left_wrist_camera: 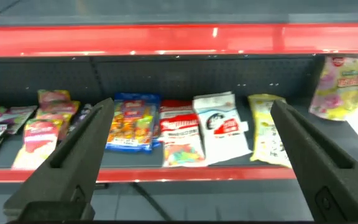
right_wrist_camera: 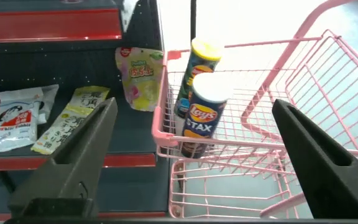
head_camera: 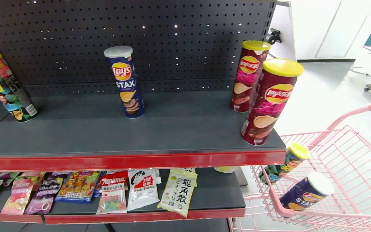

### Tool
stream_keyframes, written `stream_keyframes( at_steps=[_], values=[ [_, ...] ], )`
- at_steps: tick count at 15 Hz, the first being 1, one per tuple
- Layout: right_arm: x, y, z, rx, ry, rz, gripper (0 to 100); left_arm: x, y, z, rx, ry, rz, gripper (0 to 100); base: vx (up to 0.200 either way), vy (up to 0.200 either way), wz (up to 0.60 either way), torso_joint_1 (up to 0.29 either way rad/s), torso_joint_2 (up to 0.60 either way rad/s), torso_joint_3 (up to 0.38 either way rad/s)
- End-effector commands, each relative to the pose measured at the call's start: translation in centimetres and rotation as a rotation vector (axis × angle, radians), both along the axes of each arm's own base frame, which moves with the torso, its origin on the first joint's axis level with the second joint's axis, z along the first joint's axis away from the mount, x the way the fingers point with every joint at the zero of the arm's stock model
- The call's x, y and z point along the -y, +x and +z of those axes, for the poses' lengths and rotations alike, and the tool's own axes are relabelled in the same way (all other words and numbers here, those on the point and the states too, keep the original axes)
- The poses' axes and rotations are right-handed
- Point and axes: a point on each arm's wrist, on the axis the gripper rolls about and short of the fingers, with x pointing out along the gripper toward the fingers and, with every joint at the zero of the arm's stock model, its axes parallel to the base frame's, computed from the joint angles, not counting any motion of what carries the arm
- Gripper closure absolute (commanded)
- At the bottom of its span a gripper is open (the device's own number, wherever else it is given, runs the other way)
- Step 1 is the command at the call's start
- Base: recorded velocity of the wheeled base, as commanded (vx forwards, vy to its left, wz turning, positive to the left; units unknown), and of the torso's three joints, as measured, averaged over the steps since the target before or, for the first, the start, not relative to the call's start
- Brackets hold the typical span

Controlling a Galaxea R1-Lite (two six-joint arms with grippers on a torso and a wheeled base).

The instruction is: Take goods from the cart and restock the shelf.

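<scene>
The robot's left gripper (left_wrist_camera: pixel 191 107) has its two black fingers spread wide and holds nothing; it faces the lower shelf, where flat snack bags (left_wrist_camera: pixel 213 127) lie in a row. The right gripper (right_wrist_camera: pixel 194 104) is spread just as wide and empty, facing the pink wire cart (head_camera: pixel 349 180) at the right. Two chip cans lean in the cart's near-left corner, touching: a dark blue can with a white lid (head_camera: pixel 306 195) and a dark can with a yellow lid (head_camera: pixel 285 164). On the dark grey upper shelf with a red front edge (head_camera: pixel 130 161) stand a blue white-lidded can (head_camera: pixel 125 82), two maroon yellow-lidded cans (head_camera: pixel 271 101) at the right end, and a multicoloured can (head_camera: pixel 6 87) far left.
</scene>
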Motion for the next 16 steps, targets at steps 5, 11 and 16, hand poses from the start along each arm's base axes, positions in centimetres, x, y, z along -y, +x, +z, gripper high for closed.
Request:
stream_keyframes(
  at_steps=[5, 11, 16],
  values=[
    [0.0, 0.01, -0.02, -0.003, 0.0, 0.001, 0, 0.0, 0.01, 0.0, -0.001, 0.0, 0.0, 0, 0.0, 0.0, -0.6, 0.002, 0.0, 0.0],
    [0.02, 0.01, -0.02, -0.003, -0.005, -0.007, 0, 0.0, 0.01, 0.0, -0.001, 0.0, 0.0, 0, 0.0, 0.0, 0.0, 0.0, 0.0, 0.0],
    [0.02, 0.01, -0.02, -0.003, -0.003, -0.007, 0, 0.0, 0.01, 0.0, -0.001, 0.0, 0.0, 0, 0.0, 0.0, 0.0, -0.072, 0.2, 0.115]
  ],
)
